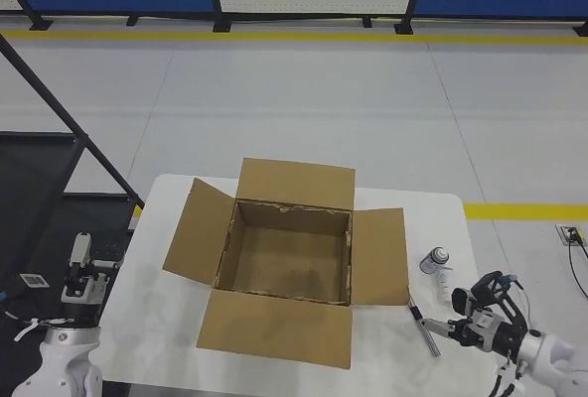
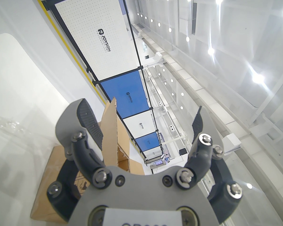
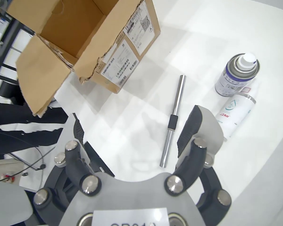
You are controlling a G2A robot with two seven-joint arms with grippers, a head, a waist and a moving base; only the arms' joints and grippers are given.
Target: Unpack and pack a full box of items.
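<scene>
Just ahead of the right gripper [image 3: 136, 130], whose jaws stand wide with nothing between them, the rod [image 3: 175, 118] lies flat on the table [image 3: 202, 24]. It sits off to one side of the gap and is not touched. Its long axis runs away from the gripper toward the box's near corner, so the jaws' closing line crosses it. By my judgement a grasp needs a small sideways shift and a descent, with little turning of the wrist. Beyond the rod and outward of it, a white bottle [image 3: 235, 114] lies on its side, touching or just beside an upright spray can [image 3: 237, 76]. Farther on stands the box [image 3: 85, 36], flaps spread and its floor showing bare, so packing looks to be the part left. Across the box, well apart from all three items, the left gripper [image 2: 145, 125] is likewise wide and empty and points upward, which makes the right arm plainly the nearer one.
</scene>
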